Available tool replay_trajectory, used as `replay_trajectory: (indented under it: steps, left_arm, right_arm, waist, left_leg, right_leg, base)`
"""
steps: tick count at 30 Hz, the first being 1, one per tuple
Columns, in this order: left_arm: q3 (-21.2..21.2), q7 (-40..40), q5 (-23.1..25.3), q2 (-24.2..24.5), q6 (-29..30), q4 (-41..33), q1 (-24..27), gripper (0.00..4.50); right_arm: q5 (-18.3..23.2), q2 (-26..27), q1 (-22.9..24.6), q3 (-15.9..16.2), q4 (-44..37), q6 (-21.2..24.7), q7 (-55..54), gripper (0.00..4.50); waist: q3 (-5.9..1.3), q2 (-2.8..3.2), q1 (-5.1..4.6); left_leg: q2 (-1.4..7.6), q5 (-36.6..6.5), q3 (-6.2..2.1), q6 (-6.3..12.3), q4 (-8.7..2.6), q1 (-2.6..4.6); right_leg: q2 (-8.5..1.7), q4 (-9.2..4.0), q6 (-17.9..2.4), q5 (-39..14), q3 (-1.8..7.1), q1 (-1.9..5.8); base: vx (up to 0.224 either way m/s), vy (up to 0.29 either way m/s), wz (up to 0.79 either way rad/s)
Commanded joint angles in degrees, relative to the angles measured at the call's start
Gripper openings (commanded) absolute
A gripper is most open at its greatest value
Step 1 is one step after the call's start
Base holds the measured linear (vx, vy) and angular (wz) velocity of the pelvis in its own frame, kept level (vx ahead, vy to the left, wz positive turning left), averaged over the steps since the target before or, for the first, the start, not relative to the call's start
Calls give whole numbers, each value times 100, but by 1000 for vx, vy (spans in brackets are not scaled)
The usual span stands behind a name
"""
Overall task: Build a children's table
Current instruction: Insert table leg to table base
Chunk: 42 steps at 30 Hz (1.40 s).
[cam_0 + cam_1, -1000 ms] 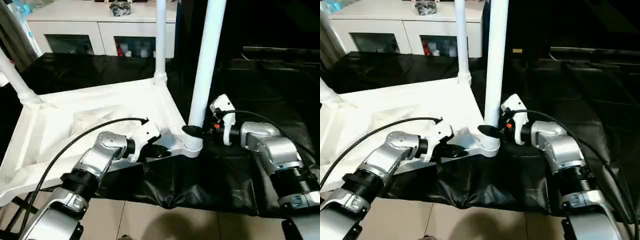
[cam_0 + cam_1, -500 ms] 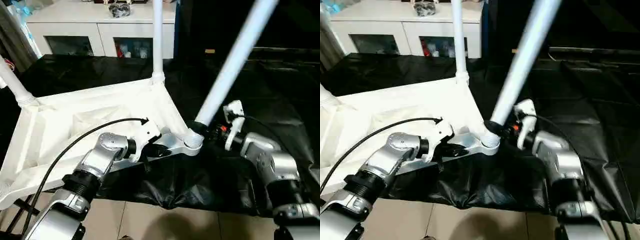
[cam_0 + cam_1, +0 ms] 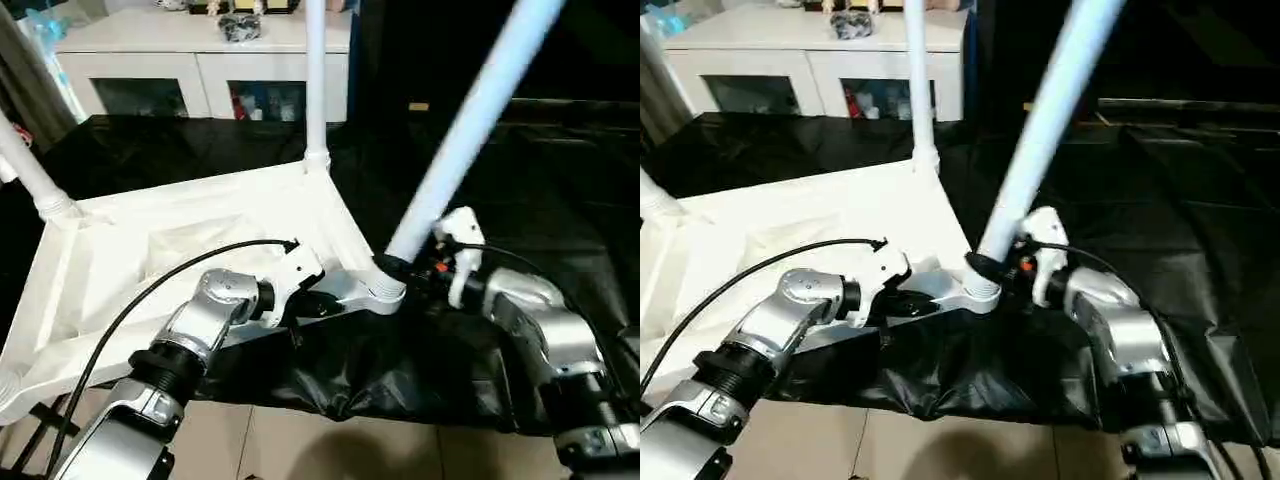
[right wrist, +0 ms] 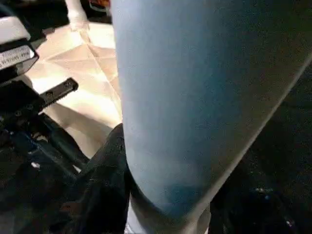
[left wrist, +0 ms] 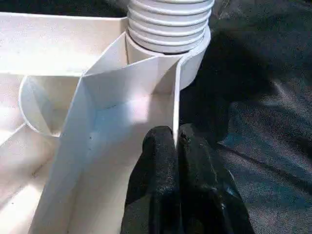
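Note:
The children's table lies upside down: its white ribbed tabletop rests on black cloth. One leg stands upright in the far corner socket, and another rises at the left. A third leg leans to the right out of the near right corner socket. My right gripper is shut around the base of this leaning leg, with one black finger against it. My left gripper is shut on the tabletop's thin rim wall, just beside that socket.
The large black-draped table stretches to the right and behind. A white cabinet with glass doors stands at the back. The cloth bunches over the front edge above a tiled floor. A black cable arcs over my left forearm.
The leg in my right gripper went from upright to leaning right, pivoting at its socket, and my right forearm shifted with it. My left gripper stayed clamped on the rim.

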Motion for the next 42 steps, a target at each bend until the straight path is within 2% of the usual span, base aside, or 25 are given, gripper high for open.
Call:
replay_trajectory:
  steps: [1, 3, 4, 12, 18, 22, 24, 25, 26, 31, 34, 37, 38, 39, 40, 41, 42]
  left_arm:
    - [119, 93, 30, 46, -59, -74, -73, 0]
    - [106, 49, 44, 82, -88, -72, -71, 0]
    - [102, 31, 48, 94, -97, -71, -73, 0]
    - [58, -186, 56, 192, -172, -145, -76, 0]
    - [-12, -714, -24, 370, -349, -418, -34, 0]
    - [-64, -1042, -45, 593, -322, -640, -53, 0]
    - [-71, -1109, -44, 642, -322, -676, -72, 0]
    - [-88, -1331, -69, 750, -342, -741, -121, 0]
    - [-87, -1500, -107, 817, -362, -789, -145, 0]
    - [-71, -1754, -163, 926, -362, -824, -201, 0]
    - [46, -1539, -167, 876, -252, -722, -307, 0]
    - [141, -1245, -135, 786, -165, -638, -378, 0]
    - [206, -1039, -120, 715, -106, -592, -415, 0]
    - [378, -442, -48, 487, 140, -488, -542, 0]
    - [378, -442, -48, 487, 140, -488, -542, 0]
    - [437, -213, -10, 403, 246, -460, -585, 0]
    - [485, 46, 37, 299, 373, -445, -636, 0]
  right_arm:
    - [-274, -66, 134, 414, 341, 314, 191, 187]
    - [-406, -132, 68, 574, 507, 294, 329, 187]
    - [-433, -135, 31, 594, 582, 275, 375, 187]
    - [-504, -144, -213, 716, 1066, 31, 681, 187]
    - [-415, -166, -332, 779, 1226, -272, 1257, 187]
    - [-457, -297, -288, 970, 1141, -541, 1723, 187]
    - [-441, -321, -263, 1011, 1085, -560, 1828, 187]
    - [-406, -358, -226, 1088, 1000, -594, 2079, 187]
    - [-389, -370, -206, 1127, 960, -615, 2239, 187]
    - [-426, -351, -237, 1150, 1080, -746, 2422, 187]
    - [-463, -225, -359, 1057, 1341, -832, 2190, 187]
    - [-531, -93, -480, 943, 1588, -875, 1776, 187]
    - [-612, -10, -566, 873, 1777, -929, 1435, 187]
    - [-772, 223, -863, 612, 2395, -1088, 423, 187]
    - [-772, 223, -863, 612, 2395, -1088, 423, 187]
    - [-801, 303, -965, 514, 2608, -1129, 92, 187]
    - [-843, 387, -1077, 440, 2819, -1158, -285, 187]
  waist:
    - [-349, -110, -15]
    - [-343, -115, -20]
    - [-344, -136, -31]
    - [-347, -140, -39]
    - [-370, -149, -14]
    - [-361, -178, 7]
    - [-354, -171, 17]
    - [-351, -195, 28]
    - [-344, -181, 30]
    - [-336, -192, 48]
    - [-335, -194, 48]
    - [-326, -201, 24]
    - [-321, -210, 16]
    - [-314, -214, -17]
    - [-301, -203, -57]
    - [-319, -213, -74]
    - [-314, -219, -82]
  left_leg:
    - [156, -1770, -67, 181, -444, 53]
    - [157, -1800, -64, 185, -446, 58]
    - [158, -1827, -63, 178, -449, 57]
    - [172, -1932, -71, 149, -463, 66]
    - [194, -1856, -69, 166, -471, 60]
    - [212, -1824, -55, 189, -482, 56]
    - [217, -1860, -59, 173, -491, 63]
    - [220, -1912, -63, 165, -498, 69]
    - [223, -1929, -64, 159, -502, 62]
    - [230, -2011, -65, 99, -512, 79]
    - [232, -2014, -71, 62, -518, 81]
    - [220, -2113, -78, 5, -515, 88]
    - [212, -2120, -78, 1, -516, 85]
    - [206, -2146, -86, -61, -512, 84]
    - [199, -2187, -92, -114, -510, 75]
    - [190, -2236, -110, -157, -504, 93]
    - [181, -2227, -114, -153, -502, 81]
  right_leg:
    - [-306, -528, -784, -2544, 224, 245]
    - [-308, -539, -775, -2594, 227, 236]
    - [-305, -542, -777, -2601, 225, 236]
    - [-312, -532, -835, -2539, 232, 230]
    - [-322, -476, -1033, -2091, 248, 250]
    - [-317, -447, -1166, -1872, 257, 258]
    - [-320, -443, -1172, -1938, 259, 256]
    - [-324, -450, -1153, -2032, 257, 260]
    - [-325, -450, -1135, -2086, 262, 254]
    - [-338, -453, -1166, -2148, 271, 236]
    - [-338, -448, -1184, -2092, 275, 237]
    - [-348, -460, -1158, -2284, 272, 222]
    - [-342, -470, -1139, -2322, 268, 225]
    - [-355, -476, -1093, -2506, 259, 219]
    - [-358, -476, -1088, -2603, 255, 204]
    - [-361, -499, -981, -2787, 230, 220]
    - [-356, -510, -955, -2813, 224, 217]
  base:
    - [0, 0, 0]
    - [0, 0, 0]
    - [0, 0, 0]
    - [0, 0, 0]
    - [0, 0, 0]
    - [0, 0, 0]
    - [0, 0, 0]
    - [0, 0, 0]
    - [0, 0, 0]
    - [0, 0, 0]
    - [0, 0, 0]
    - [0, 0, 0]
    - [0, 0, 0]
    - [0, 0, 0]
    - [0, 0, 0]
    - [0, 0, 0]
    - [0, 0, 0]
